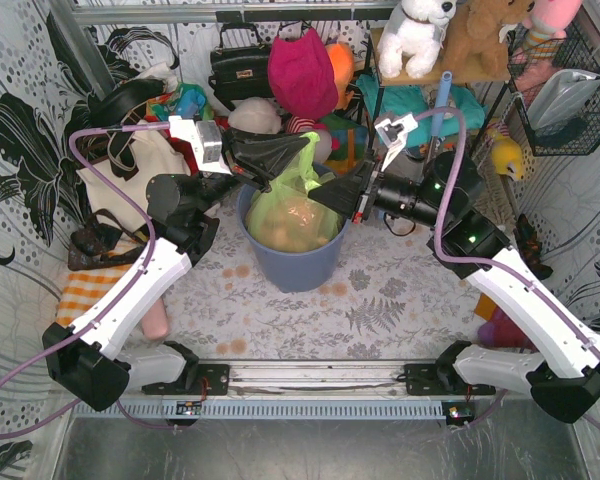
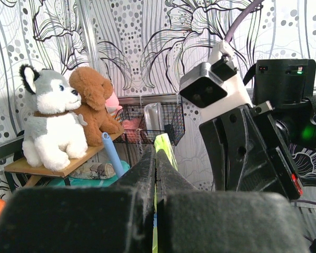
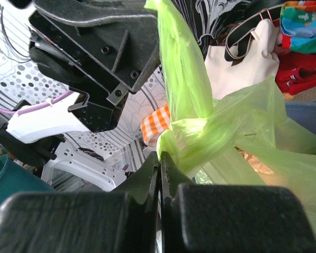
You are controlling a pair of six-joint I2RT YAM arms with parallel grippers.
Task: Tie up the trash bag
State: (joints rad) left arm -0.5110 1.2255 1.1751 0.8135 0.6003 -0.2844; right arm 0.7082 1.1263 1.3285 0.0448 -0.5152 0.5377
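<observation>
Bin (image 1: 295,270) sits mid-tabletop (image 1: 390,310), and the bag (image 1: 290,218) is inside it, tan paper showing through, its two ears drawn up above the rim. At the bag's 3 o'clock the right claw (image 1: 325,196) is pinched tight on one ear. Farther back, at 11 o'clock, the left claw (image 1: 285,165) is clamped on the other. Between them the film bunches into what looks like a loose knot (image 3: 192,129). To cinch it well, I'd pull the ears apart evenly, low and slowly: thin film may slip or tear, and the bag could lift out.
</observation>
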